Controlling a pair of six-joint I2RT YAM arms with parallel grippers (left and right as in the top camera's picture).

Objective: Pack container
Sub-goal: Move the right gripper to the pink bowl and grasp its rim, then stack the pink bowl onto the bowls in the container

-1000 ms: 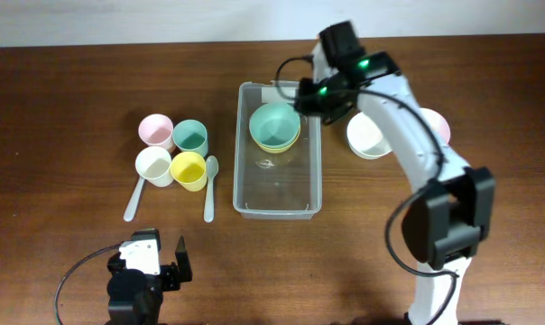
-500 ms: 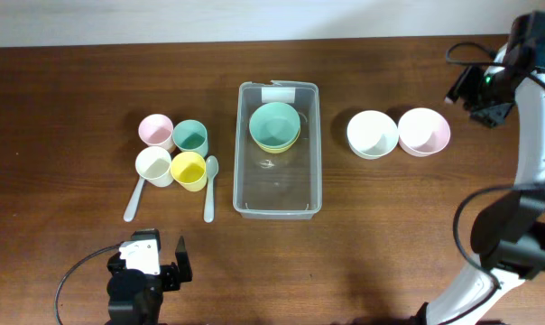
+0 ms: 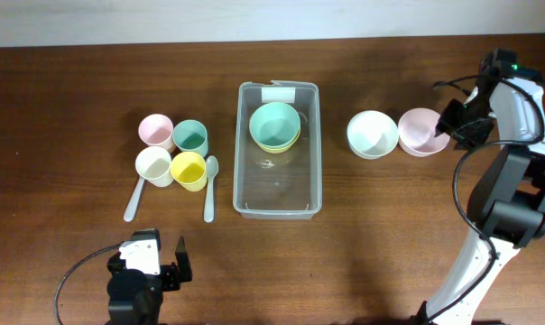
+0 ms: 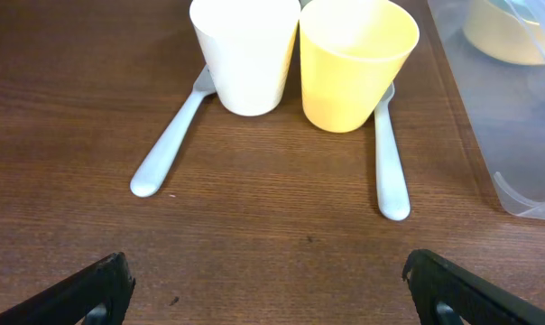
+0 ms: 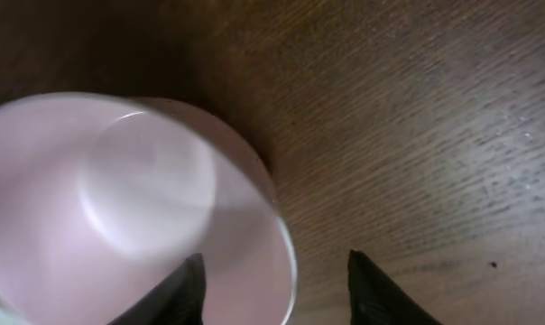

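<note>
The clear plastic container (image 3: 278, 185) stands at the table's middle, with a teal bowl (image 3: 274, 123) stacked on a yellow bowl at its far end. Its near left corner shows in the left wrist view (image 4: 516, 117). A white bowl (image 3: 373, 134) and a pink bowl (image 3: 420, 132) sit to its right. My right gripper (image 3: 453, 123) is open at the pink bowl's right edge. In the right wrist view its fingers (image 5: 277, 284) straddle the rim of the pink bowl (image 5: 110, 199), one finger inside and one outside. My left gripper (image 3: 155, 266) is open and empty near the front edge.
Pink, teal, white and yellow cups (image 3: 172, 151) stand in a cluster left of the container, with two pale spoons (image 3: 210, 188) beside them. The left wrist view shows the white cup (image 4: 245, 50), the yellow cup (image 4: 355, 59) and both spoons (image 4: 169, 149).
My right arm has swung from over the container's far end out to the far right, then come in to the pink bowl's right rim. The left arm has not moved.
</note>
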